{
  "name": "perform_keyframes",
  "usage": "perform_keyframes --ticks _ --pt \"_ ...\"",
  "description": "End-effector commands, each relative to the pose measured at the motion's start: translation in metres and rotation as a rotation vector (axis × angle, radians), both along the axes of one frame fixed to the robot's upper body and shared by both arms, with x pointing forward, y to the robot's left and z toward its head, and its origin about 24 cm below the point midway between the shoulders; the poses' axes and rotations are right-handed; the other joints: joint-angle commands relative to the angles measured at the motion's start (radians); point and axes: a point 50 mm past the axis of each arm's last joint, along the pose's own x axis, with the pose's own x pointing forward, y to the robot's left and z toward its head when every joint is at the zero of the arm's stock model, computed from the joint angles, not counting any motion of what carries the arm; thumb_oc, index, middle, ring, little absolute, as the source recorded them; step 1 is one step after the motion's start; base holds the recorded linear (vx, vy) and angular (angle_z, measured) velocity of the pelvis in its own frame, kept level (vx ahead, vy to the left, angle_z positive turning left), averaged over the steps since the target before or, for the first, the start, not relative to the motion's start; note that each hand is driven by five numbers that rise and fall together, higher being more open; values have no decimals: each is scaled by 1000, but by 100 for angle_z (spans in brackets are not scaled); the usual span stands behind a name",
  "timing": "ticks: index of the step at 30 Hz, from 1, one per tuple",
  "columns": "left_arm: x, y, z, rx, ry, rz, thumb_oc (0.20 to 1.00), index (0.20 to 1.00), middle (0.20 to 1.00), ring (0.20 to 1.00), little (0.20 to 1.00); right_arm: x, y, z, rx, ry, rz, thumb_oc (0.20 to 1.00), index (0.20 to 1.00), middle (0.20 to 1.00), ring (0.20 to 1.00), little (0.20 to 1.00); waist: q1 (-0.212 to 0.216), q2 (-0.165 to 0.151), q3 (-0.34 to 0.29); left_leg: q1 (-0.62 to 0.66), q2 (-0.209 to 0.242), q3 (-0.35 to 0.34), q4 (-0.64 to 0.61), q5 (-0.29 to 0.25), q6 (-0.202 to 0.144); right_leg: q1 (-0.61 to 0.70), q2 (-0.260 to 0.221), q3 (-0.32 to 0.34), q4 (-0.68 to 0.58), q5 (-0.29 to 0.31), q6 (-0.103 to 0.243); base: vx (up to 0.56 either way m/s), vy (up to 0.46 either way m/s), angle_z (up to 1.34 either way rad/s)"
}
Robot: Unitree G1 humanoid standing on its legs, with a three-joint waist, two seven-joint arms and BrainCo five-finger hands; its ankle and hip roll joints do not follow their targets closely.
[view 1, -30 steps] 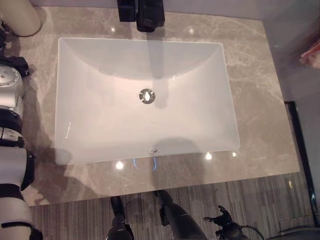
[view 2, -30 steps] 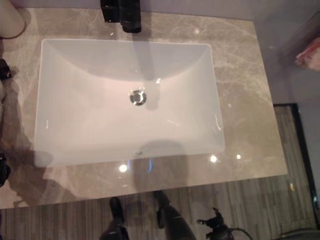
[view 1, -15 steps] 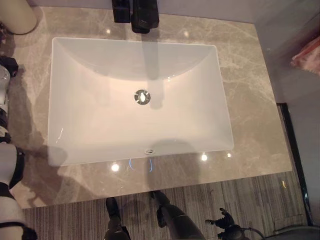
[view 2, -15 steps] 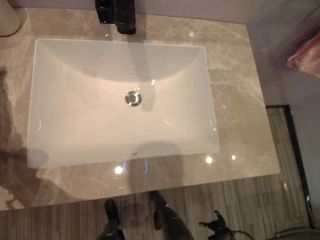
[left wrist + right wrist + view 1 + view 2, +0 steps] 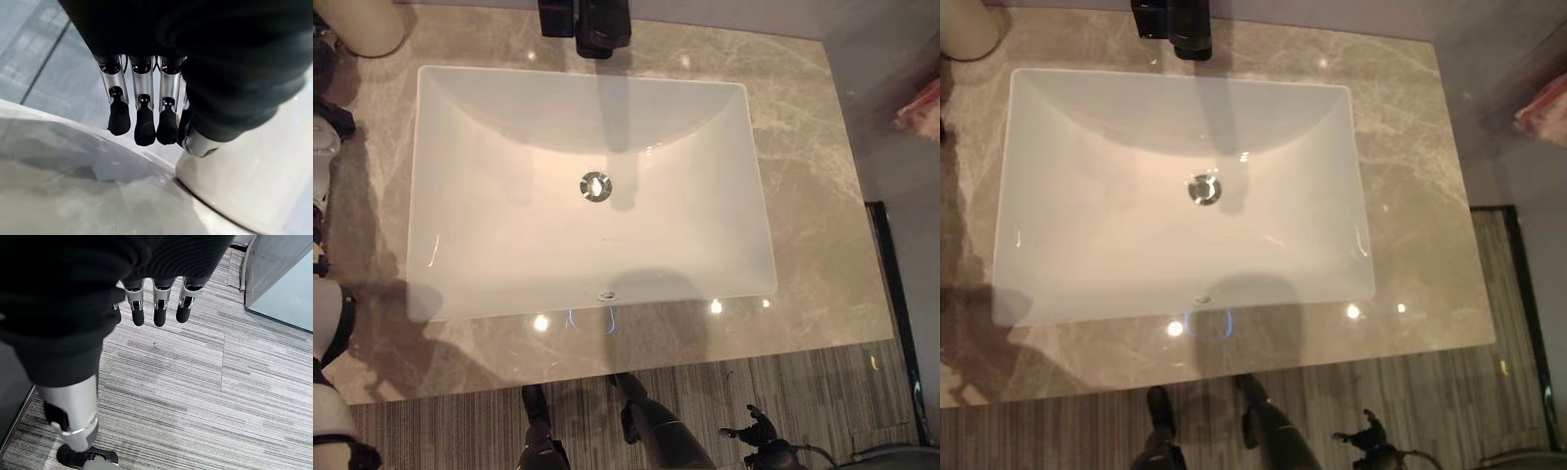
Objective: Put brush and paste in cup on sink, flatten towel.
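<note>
sink: white rectangular ceramic sink (image 5: 509, 245) was set into the grey marble table (image 5: 822, 245), basin empty, round metal drain (image 5: 595, 186) near centre.
tap: black faucet (image 5: 592, 24) stood at the far edge, just behind the basin.
cup: cream rounded cup (image 5: 367, 24) sat at the far left corner of the table; contents couldn't be told. Left wrist view showed its cream wall (image 5: 254, 181) just beside the hand.
towel: pink cloth (image 5: 922, 103) lay off the table, far right, mostly cut off.
left hand (image 5: 142, 117): fingers curled nearly shut, grasping nothing, hanging over the table close to the cup.
right hand (image 5: 155, 308): fingers straight, released, hanging over the striped grey floor (image 5: 205, 396).
</note>
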Motion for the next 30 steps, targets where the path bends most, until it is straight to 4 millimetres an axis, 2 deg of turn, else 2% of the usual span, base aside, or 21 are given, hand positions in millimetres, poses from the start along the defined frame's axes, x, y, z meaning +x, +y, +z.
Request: perform_keyframes --ticks 1,11,30 --pt "12 -31 5 82 -29 -102 200 200 200 200 200 -10 -10 0 -19 10 -41 1000 1000 1000 1000 1000 -38 17 42 40 40 -61 5 123 -9 71 24 -37 1 -3 102 0 0 0" --pt "23 -61 0 44 -68 -221 200 200 200 200 200 -15 -9 -2 -22 26 -59 1000 1000 1000 1000 1000 -42 25 41 33 33 -70 5 116 -4 68 15 -43 1 -4 101 0 0 0" --pt "30 -75 -12 13 -53 -284 200 200 200 200 200 -18 -12 -2 -27 36 -70 1000 1000 1000 1000 1000 -43 36 32 30 23 -68 5 104 0 70 5 -47 1 -6 101 0 0 0"
